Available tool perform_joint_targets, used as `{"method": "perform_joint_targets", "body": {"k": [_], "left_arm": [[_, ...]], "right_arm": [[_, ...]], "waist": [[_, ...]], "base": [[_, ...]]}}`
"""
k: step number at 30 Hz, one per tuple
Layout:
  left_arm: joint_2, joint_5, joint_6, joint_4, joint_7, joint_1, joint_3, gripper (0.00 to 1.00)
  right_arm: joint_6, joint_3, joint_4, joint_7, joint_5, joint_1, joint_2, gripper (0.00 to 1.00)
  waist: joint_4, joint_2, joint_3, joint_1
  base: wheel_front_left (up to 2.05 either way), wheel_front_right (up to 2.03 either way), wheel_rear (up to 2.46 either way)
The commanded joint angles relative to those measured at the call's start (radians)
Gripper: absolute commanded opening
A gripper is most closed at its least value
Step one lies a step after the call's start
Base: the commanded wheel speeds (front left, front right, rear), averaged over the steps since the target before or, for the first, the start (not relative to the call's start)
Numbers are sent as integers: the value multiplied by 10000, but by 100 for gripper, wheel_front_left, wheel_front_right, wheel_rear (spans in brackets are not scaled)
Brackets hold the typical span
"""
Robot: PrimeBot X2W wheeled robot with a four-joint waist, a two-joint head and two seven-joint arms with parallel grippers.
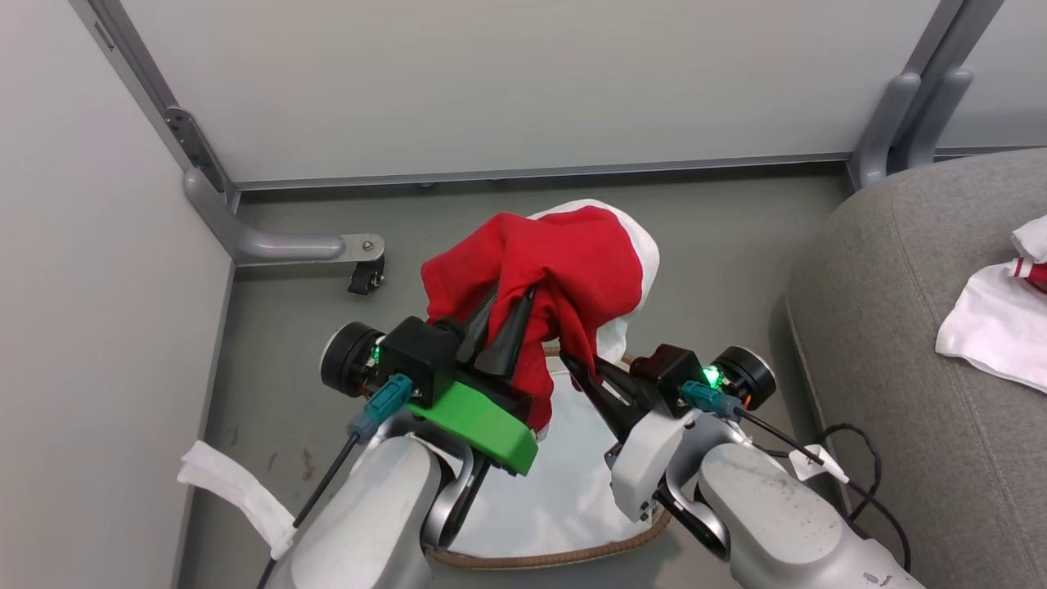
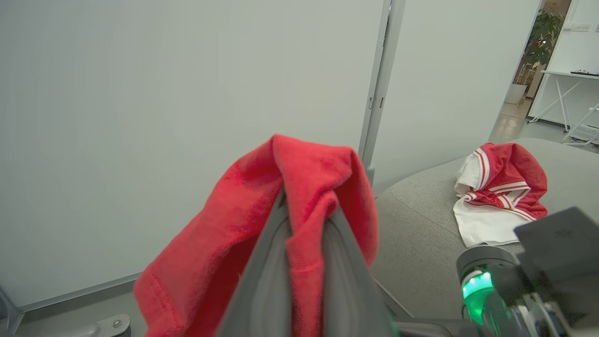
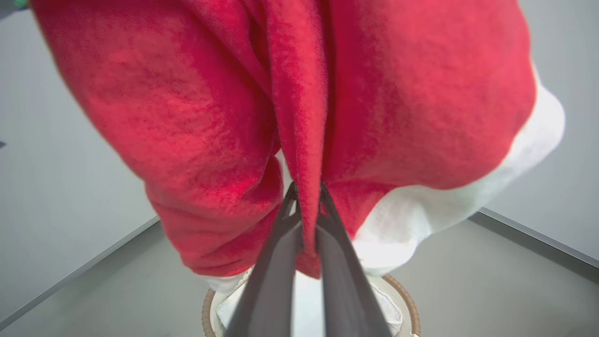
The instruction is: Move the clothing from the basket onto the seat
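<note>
- left gripper (image 1: pixel 511 307) is starting to open on a fold of the red sports jersey with white panels (image 1: pixel 572 254), and right gripper (image 1: pixel 572 364) is pinching a lower fold of the same jersey, fingers together on the cloth
- both pinches are looking thin to me, just a ridge of fabric each, so I'm guessing one could be slipping free if the arms are pulling apart or swinging fast
- the jersey is draping bunched over and around both sets of fingers, so a loose panel could be snagging on them at release time
- straight below the grippers the oval white plastic basket with the brown woven rim (image 1: pixel 556 559) is sitting with a plain white liner sheet (image 1: pixel 564 483) in it; a low hem could be catching that rim
- the big grey woven-fabric seat cushion (image 1: pixel 900 327) is lying off past the right gripper's right side, well apart, so letting go early means the grey floor (image 1: pixel 720 237)
- counting: two grippers, one jersey in the air, one more red-and-white jersey (image 2: pixel 505 187) lying on the seat, one basket, one seat
</note>
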Motion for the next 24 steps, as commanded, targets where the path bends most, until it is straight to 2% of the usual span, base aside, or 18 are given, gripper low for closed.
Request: {"method": "perform_joint_targets", "body": {"k": [1,11,18,24], "left_arm": [[12,63,38,-23,-10,-16,67,100],[15,574,-32,568,-10,256,851,100],[18,1036,-172,938,-10,583,1694,100],[29,1325,-268,1047,-10,987,2320,100]], "right_arm": [[-14,-67,-104,-4,-97,12,-44,0],[-14,-1007,-886,-7,-504,424,-41,0],[-14,-1688,-1493,-10,-810,864,-37,0],[-14,-1894,-2006,-11,-819,1143,-38,0]], "waist": [[-32,-1,5,0],[-791,-1,-8,0],[-2007,-1,-30,0],[-3333,-1,-131,0]], "base": [[0,0,0],[0,0,0],[0,0,0],[0,0,0]]}}
